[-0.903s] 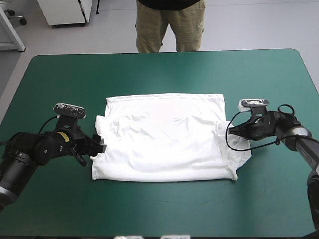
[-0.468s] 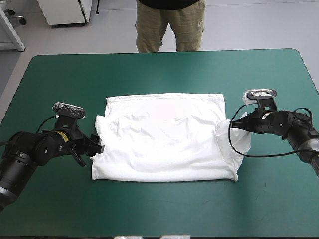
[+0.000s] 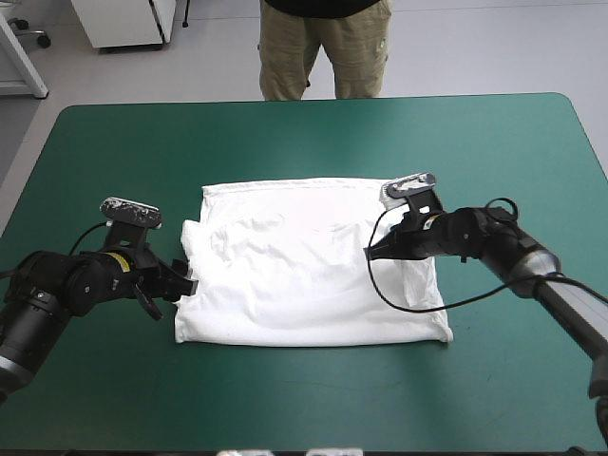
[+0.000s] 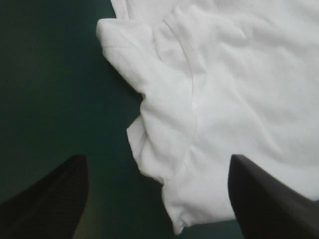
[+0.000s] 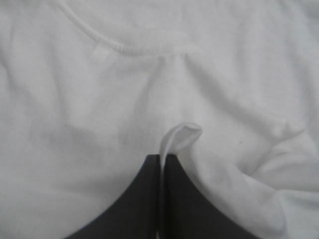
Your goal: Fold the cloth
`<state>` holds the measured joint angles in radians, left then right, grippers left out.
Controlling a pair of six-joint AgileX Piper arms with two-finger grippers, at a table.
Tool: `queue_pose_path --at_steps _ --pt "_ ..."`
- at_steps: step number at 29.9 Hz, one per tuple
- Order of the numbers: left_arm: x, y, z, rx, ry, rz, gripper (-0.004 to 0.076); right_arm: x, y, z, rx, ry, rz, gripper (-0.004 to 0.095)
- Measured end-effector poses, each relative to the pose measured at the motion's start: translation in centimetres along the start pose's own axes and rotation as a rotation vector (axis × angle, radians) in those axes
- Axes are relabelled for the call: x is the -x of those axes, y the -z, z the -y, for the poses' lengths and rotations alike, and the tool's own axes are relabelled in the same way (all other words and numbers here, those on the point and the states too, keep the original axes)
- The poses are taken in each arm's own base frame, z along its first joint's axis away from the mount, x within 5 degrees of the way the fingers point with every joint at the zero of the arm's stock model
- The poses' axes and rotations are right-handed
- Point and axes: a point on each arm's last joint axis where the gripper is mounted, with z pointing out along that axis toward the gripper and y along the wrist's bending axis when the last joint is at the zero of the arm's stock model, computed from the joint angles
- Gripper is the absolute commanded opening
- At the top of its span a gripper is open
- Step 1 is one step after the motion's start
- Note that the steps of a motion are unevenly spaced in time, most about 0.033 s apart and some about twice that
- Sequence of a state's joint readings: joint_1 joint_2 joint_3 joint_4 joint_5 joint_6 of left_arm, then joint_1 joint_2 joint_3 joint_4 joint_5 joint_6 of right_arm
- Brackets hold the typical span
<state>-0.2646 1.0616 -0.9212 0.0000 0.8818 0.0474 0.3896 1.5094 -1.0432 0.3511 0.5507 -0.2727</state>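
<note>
White T-shirt (image 3: 304,266) spread flat at the middle of the teal-green counter (image 3: 285,133), well clear of all four edges, its long sides parallel to the far and near edges. The right pincer (image 3: 372,253) reaches in from the counter's right side and hangs over the right part of the garment. In its wrist view the two black fingers meet in one pointed arch, clamped on a small fold (image 5: 180,135) of white fabric that curls up just ahead of the tips; a curved stitched hem (image 5: 139,47) lies farther ahead. The garment's right edge runs straight, with no sleeve projecting, so the pinched fold is probably the right sleeve drawn inward over the body. The left pincer (image 3: 185,282) hovers high at the garment's left edge, roughly midway along it. Its fingers (image 4: 45,199) stand wide apart and grip nothing, and the rumpled left sleeve (image 4: 149,79) lies on the cover ahead of them.

Step in hand, as judged: the sleeve tuck, right side under way, left side not yet begun. The next move calls for laying the held fold flat and releasing it without dragging the layer beneath. The left pincer would then need to close on the sleeve alone, low enough to catch its edge yet not the cover.
</note>
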Motion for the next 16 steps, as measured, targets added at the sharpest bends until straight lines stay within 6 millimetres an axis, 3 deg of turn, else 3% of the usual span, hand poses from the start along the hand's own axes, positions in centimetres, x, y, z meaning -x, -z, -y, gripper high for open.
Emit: queue_pose_path --at_steps 4,7,13,16 --pt "-0.1 0.0 0.0 -0.001 0.000 -0.013 0.0562 -1.1 -3.9 -0.5 0.014 0.005 -0.104 -0.0001" --pt "-0.2 0.0 0.0 -0.001 0.005 -0.020 0.0561 -1.8 -5.9 -0.8 0.018 0.011 -0.151 0.0102" --pt "-0.3 0.0 0.0 -0.001 0.019 -0.028 0.0561 -1.4 -5.8 -1.1 0.020 0.023 -0.127 0.0413" --pt "-0.2 0.0 0.0 -0.001 0.038 -0.022 0.0561 -0.7 -3.9 -1.5 0.024 0.034 -0.072 0.0457"
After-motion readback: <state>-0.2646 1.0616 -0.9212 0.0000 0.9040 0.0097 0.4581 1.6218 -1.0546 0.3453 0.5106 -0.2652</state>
